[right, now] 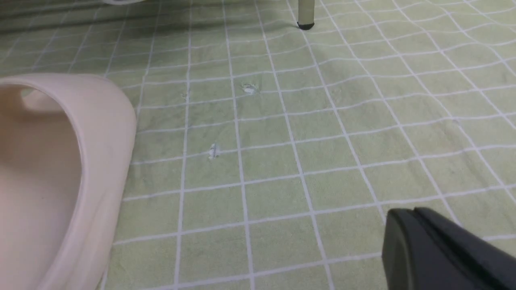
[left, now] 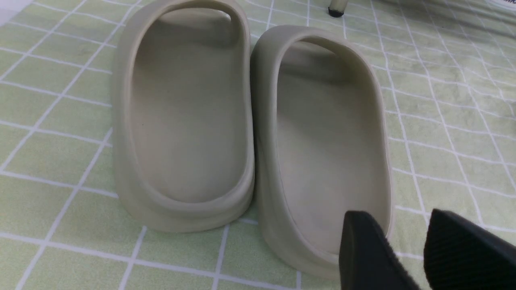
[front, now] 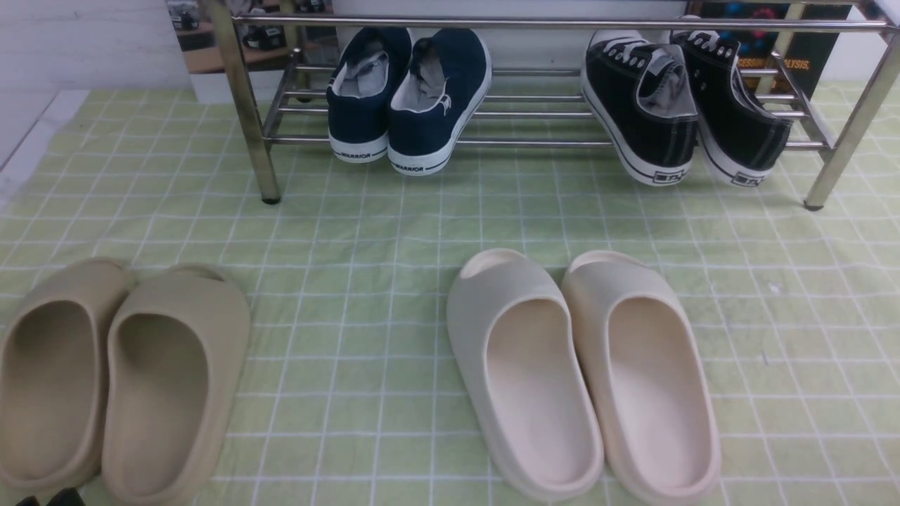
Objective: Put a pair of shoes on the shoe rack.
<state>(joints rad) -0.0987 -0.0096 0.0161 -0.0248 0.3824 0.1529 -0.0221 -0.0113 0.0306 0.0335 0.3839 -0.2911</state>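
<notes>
The pair of shoes, two black canvas sneakers with white soles (front: 640, 105) (front: 738, 119), rests on the lower bars of the chrome shoe rack (front: 534, 24) at its right end, heels toward me and hanging over the front bar. My left gripper (left: 397, 225) is open and empty, its fingers low beside the heel of a beige slide (left: 326, 141), far from the sneakers. My right gripper (right: 407, 215) is shut with nothing in it, above bare cloth. In the front view only the left gripper's dark tips (front: 49, 499) peek in at the bottom edge.
Navy sneakers (front: 408, 98) sit on the rack's left half. A beige pair of slides (front: 119, 372) lies at near left, a cream pair (front: 583, 365) at near centre, on a green checked cloth (front: 351, 232). Rack legs (front: 267, 190) (front: 815, 200) stand on the cloth.
</notes>
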